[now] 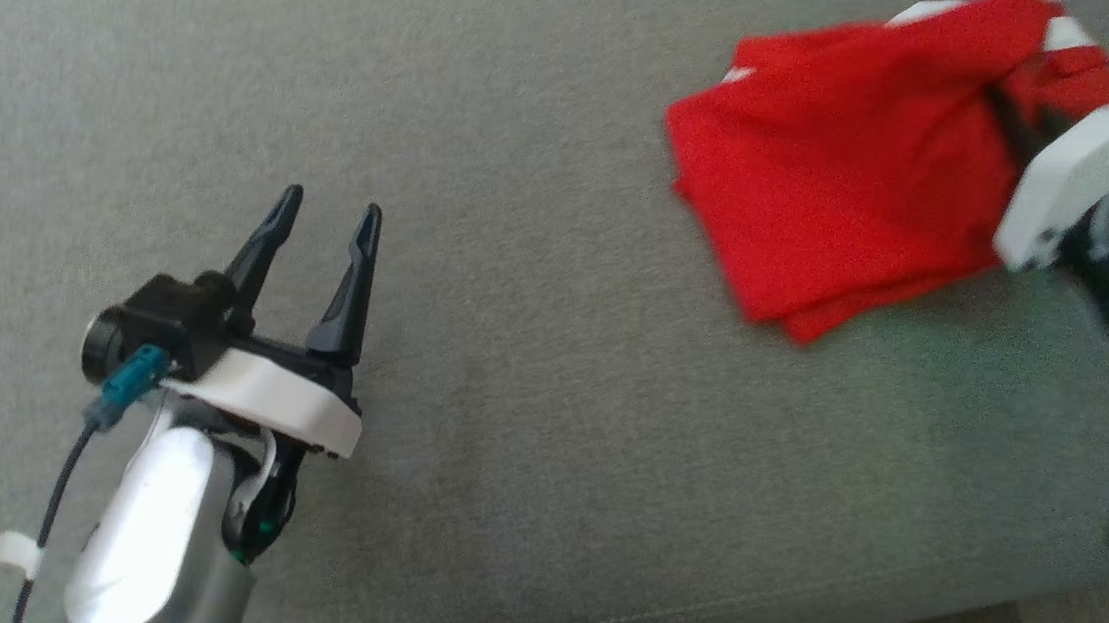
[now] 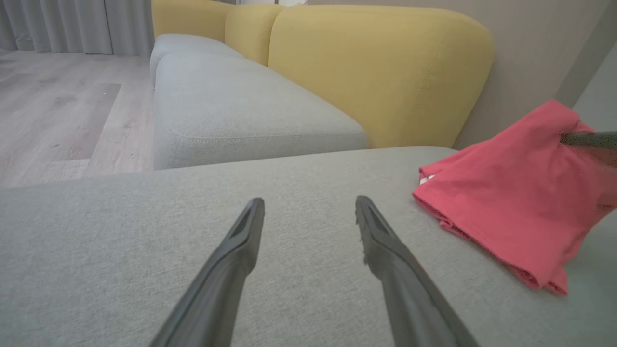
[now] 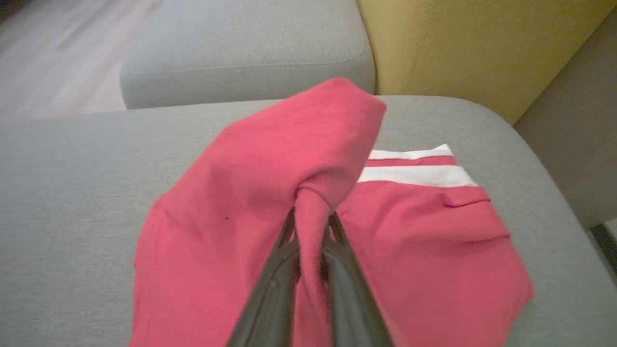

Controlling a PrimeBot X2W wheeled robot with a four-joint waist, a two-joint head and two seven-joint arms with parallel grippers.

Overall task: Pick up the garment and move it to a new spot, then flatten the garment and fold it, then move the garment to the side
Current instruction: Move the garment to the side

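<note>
**Right gripper pinched the red garment on the grey cushion**

The red garment (image 1: 828, 165) lay on the grey seat cushion (image 1: 502, 448), in the far right part of it in the head view. It was near the corner where the yellow backrest (image 2: 376, 72) met the seat. It was folded in several layers. Its lower edges rested on the cushion, and the part at the right gripper (image 1: 1012, 109) stood higher than the rest.

In the right wrist view, the two dark fingers of this gripper (image 3: 311, 219) were nearly closed, with a gathered fold of the red cloth (image 3: 270, 193) squeezed between them. Two white stripes (image 3: 414, 176) showed on a flat part of the garment beside the fingers.

The left gripper (image 1: 333, 204) was over the bare cushion, well apart from the garment. Its fingers were spread wide and held nothing. In the left wrist view, the same fingers (image 2: 250, 231) pointed over the cushion, with the garment (image 2: 506, 212) to their right. A wooden floor (image 2: 58, 111) showed beyond the sofa.
</note>
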